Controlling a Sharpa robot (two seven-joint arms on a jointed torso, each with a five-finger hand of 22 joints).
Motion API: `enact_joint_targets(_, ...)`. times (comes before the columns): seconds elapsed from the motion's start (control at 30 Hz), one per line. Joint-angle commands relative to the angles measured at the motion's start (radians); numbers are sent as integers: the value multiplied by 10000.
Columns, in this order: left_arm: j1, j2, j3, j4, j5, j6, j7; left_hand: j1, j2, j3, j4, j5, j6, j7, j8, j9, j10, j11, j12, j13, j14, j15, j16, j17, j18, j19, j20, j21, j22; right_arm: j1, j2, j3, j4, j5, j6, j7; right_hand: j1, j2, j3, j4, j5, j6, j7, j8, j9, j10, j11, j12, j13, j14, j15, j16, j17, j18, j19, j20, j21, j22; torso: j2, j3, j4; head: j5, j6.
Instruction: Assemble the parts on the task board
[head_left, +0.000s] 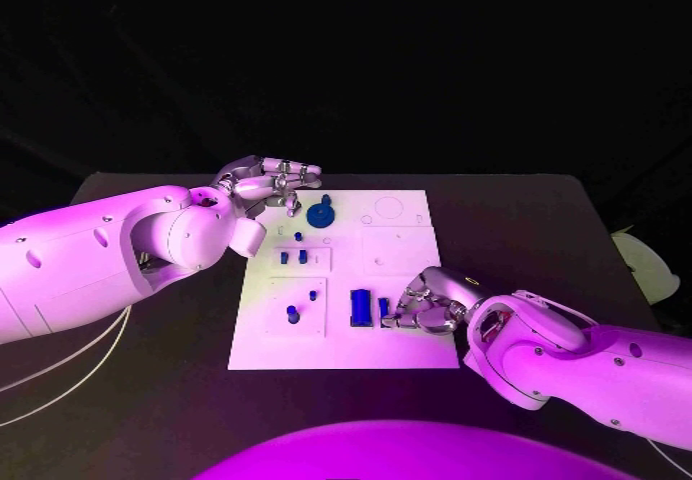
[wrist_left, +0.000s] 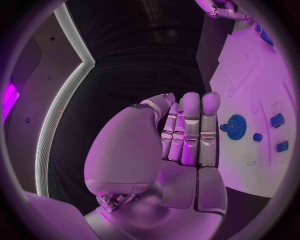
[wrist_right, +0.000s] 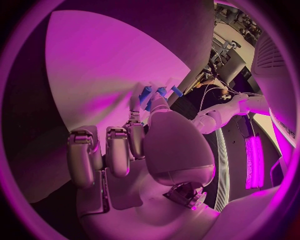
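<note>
White task board (head_left: 404, 345) lies in the middle of the black table (head_left: 548, 215), its near edge closest to me. My right hand (head_left: 428, 303) rests over the board's near right part, fingers curled down beside a tall blue block (head_left: 361, 307) and a narrower blue piece (head_left: 384, 309) just next to it. From my right wrist I see my fingertips (wrist_right: 134, 104) close to some small blue parts (wrist_right: 161, 91), but I cannot tell whether they pinch any of them or merely touch.

Left of the block, in a recessed square, sit a small blue peg (head_left: 293, 315) and a smaller one (head_left: 312, 296). Farther along, two short blue pieces (head_left: 293, 257) stand side by side, and beyond them a tiny blue stud (head_left: 299, 236).

Farther still lies the blue gear (head_left: 322, 213), flat on the board near its far left corner. My left hand (head_left: 271, 182) hovers just beside it at the board's far left edge. My left wrist view shows those fingers (wrist_left: 190, 127) straight and held together, holding nothing, with the gear (wrist_left: 235, 126) apart from them.
</note>
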Motion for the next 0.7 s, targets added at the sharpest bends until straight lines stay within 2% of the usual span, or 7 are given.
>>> enact_joint_targets(0.03, 4, 16, 7, 21, -37, 162, 60, 25, 52, 27, -29, 28, -10, 7, 47, -14, -77, 9, 34, 4, -72, -25, 50, -17, 156, -40, 62, -60, -10, 0, 87, 2, -65, -165, 73, 76, 220, 85, 7, -85, 29, -44, -18, 57, 18, 185, -18, -24, 263, 875, -40, 26, 1760, -141, 1044, -55, 45, 2633, -1, -5, 10, 1, -11)
enact_joint_targets(0.17, 4, 14, 7, 21, -37, 160, 58, 25, 52, 27, -29, 28, -10, 7, 47, -14, -77, 9, 34, 4, -72, -25, 50, -17, 156, -40, 62, -60, -10, 0, 169, 2, -137, -328, 284, 27, 476, 35, 20, -208, -158, -49, -25, 67, 32, 189, -28, -10, 277, 876, -51, 30, 1768, -141, 1044, -67, 45, 2633, -5, -7, 4, 24, -18)
enact_joint_targets(0.3, 4, 8, 7, 21, -37, 158, 55, 25, 52, 27, -29, 28, -10, 7, 47, -14, -77, 9, 34, 4, -72, -25, 50, -17, 156, -40, 62, -60, -10, -7, 264, 0, -199, -482, 472, -81, 875, -40, 83, -430, -756, -38, -44, 84, 48, 200, -44, 17, 303, 878, -65, 33, 1777, -141, 1044, -81, 45, 2633, -4, -11, -2, 22, -23)
enact_joint_targets(0.57, 4, 7, 7, 23, -37, 162, 51, 25, 52, 27, -29, 28, -10, 7, 47, -14, -77, 9, 34, 4, -72, -25, 50, -17, 156, -40, 62, -60, -10, -14, 319, -1, -340, -802, 462, -483, 1026, 21, 167, -493, -760, -35, -57, 83, 48, 209, -55, 40, 323, 879, -71, 37, 1784, -141, 1044, -86, 45, 2633, -13, -9, 3, 14, -14)
enact_joint_targets(0.7, 4, 2, 7, 18, -38, 157, 47, 25, 52, 27, -29, 28, -10, 7, 47, -14, -77, 9, 34, 4, -72, -25, 50, -17, 156, -40, 62, -60, -10, -15, 280, 0, -270, -875, 327, -485, 1018, 39, 174, -480, -741, -36, -51, 81, 46, 205, -53, 27, 314, 877, -72, 31, 1774, -141, 1044, -87, 45, 2633, -4, 4, 1, 31, 1)
